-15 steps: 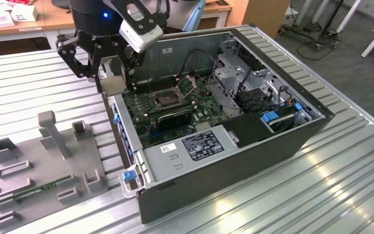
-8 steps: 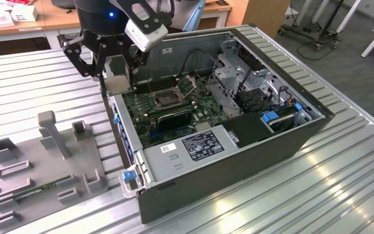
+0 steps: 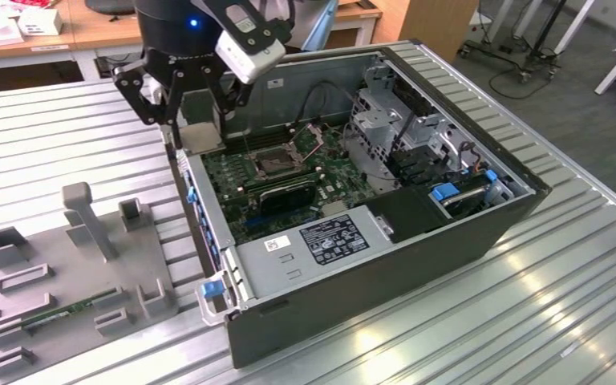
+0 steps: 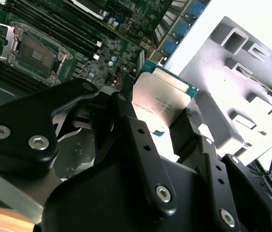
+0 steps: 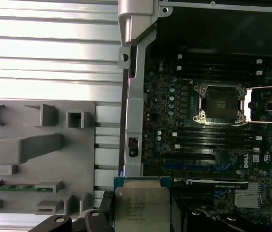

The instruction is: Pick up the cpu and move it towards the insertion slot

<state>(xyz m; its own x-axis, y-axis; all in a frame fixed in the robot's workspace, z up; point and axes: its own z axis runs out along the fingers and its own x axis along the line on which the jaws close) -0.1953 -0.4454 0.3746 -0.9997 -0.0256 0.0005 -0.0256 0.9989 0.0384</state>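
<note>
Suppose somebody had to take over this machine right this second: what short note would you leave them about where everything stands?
End effector: shut on the cpu, chip held between its black fingers; also seen in the first wrist view.
Position: raised at the open computer case's edge, on the exterior view's left.
Insertion slot: on the motherboard inside the case, frame open, nothing in it.
Done: cpu picked up, off the grey holder tray.
Left: cpu is not yet over the slot; a stretch of board lies between them.
</note>
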